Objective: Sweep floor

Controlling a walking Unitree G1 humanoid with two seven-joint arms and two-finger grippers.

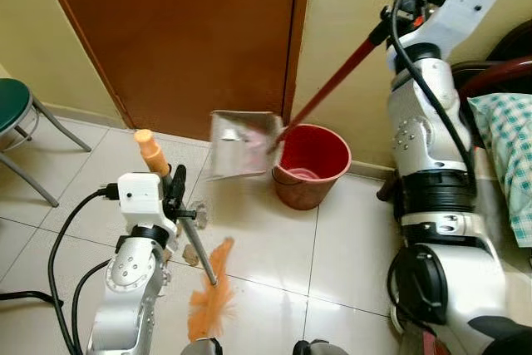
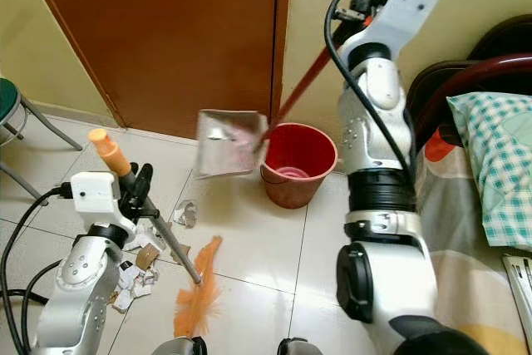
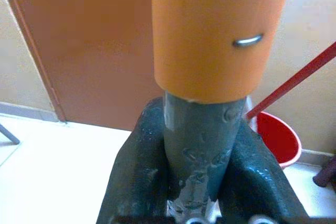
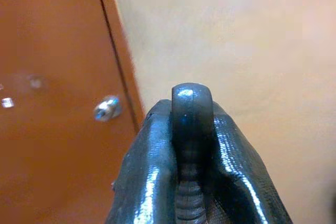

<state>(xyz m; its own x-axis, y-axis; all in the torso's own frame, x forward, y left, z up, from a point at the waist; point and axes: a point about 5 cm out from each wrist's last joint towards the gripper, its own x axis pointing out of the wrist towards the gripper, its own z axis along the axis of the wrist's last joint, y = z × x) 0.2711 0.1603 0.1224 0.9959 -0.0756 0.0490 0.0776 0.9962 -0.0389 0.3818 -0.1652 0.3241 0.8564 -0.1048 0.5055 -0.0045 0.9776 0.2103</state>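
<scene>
Nearest us, our left gripper (image 2: pixel 137 193) has its jaws clamped round the grey shaft of the broom (image 2: pixel 170 248), just under its orange grip, and the orange bristles (image 2: pixel 198 298) rest on the tiled floor (image 2: pixel 266 239) below those jaws. Scraps of paper litter (image 2: pixel 137 268) lie close beside the shaft. Farther on, the dustpan (image 2: pixel 226 143) hangs tilted just left of the red bucket (image 2: pixel 299 164), which stands against the wall. Our right gripper (image 1: pixel 397 16), raised high, pinches the dustpan's red handle at its top end. Behind both stands the brown door (image 1: pixel 174 31); a green stool (image 1: pixel 17 110) sits well off to the left.
</scene>
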